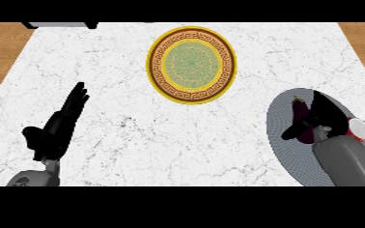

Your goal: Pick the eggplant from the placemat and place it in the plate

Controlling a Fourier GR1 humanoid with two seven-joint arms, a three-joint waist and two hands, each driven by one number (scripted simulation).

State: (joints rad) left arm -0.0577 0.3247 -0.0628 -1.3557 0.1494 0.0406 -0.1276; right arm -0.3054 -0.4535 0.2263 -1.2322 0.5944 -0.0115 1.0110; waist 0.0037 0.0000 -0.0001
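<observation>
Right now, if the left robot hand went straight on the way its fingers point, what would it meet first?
Probably nothing: the left robot hand points left of the plate, over bare counter.

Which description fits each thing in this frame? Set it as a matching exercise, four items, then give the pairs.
Things:
1. plate
2. eggplant
3. placemat
4. left hand

Descriptions:
a. grey, at the view's right edge
b. open, fingers straight, at the view's left
c. gold-rimmed, nothing on it, far middle of the view
d. dark purple

Pairs: 1-c, 2-d, 3-a, 4-b
</observation>
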